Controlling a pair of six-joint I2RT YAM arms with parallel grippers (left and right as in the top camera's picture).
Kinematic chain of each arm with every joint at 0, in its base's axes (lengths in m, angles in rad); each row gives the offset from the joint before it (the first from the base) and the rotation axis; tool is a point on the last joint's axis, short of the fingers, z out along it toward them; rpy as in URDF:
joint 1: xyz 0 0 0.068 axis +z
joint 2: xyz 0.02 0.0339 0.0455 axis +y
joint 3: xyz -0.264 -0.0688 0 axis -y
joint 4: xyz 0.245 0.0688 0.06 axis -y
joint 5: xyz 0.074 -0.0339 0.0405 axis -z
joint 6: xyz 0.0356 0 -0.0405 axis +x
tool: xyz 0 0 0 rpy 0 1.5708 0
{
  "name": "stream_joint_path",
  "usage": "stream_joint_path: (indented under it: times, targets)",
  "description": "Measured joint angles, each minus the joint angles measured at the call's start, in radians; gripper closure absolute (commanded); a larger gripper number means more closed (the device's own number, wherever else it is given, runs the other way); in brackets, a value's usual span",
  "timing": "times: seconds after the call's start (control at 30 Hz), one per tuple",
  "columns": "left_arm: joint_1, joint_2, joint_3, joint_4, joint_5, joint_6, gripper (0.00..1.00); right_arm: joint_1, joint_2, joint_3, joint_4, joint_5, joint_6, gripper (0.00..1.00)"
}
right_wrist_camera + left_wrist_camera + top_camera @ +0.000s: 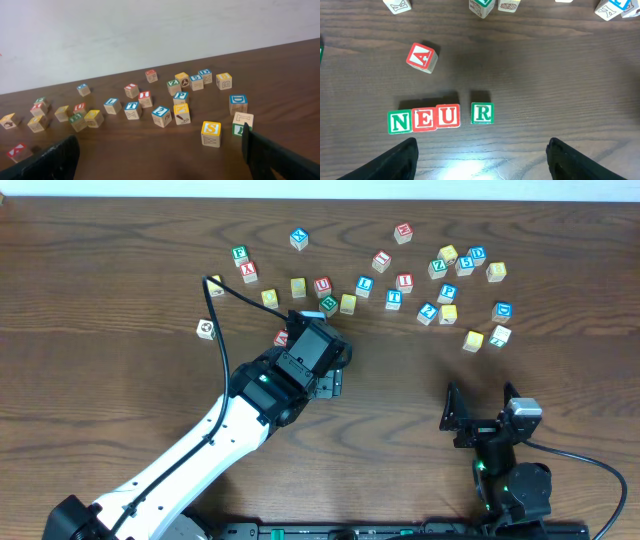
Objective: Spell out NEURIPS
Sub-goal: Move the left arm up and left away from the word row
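Observation:
In the left wrist view a row of cubes lies on the table: green N [399, 122], red E [424, 120] and red U [448, 116] touch side by side. Green R [482, 113] sits a small gap to their right. My left gripper [480, 162] is open just in front of the row, with nothing between its fingers. In the overhead view the left arm [300, 365] hides the row. The yellow S [211, 133] stands ahead of my open right gripper [160, 160], toward its right finger. A blue P [448, 293] lies among the loose cubes.
A red A cube [422, 57] lies tilted behind the row on the left. Several other letter cubes are scattered across the far half of the table [120, 260]. A blue D cube [238, 103] and a green-and-white cube [242, 124] sit near the right finger.

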Motion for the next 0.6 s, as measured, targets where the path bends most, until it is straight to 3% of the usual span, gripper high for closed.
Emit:
stream_joint_path:
  times: [0.6]
  targets:
    - [0.041, 0.000, 0.000, -0.002, 0.024, 0.023, 0.13, 0.000, 0.000, 0.000, 0.000, 0.000, 0.000, 0.01]
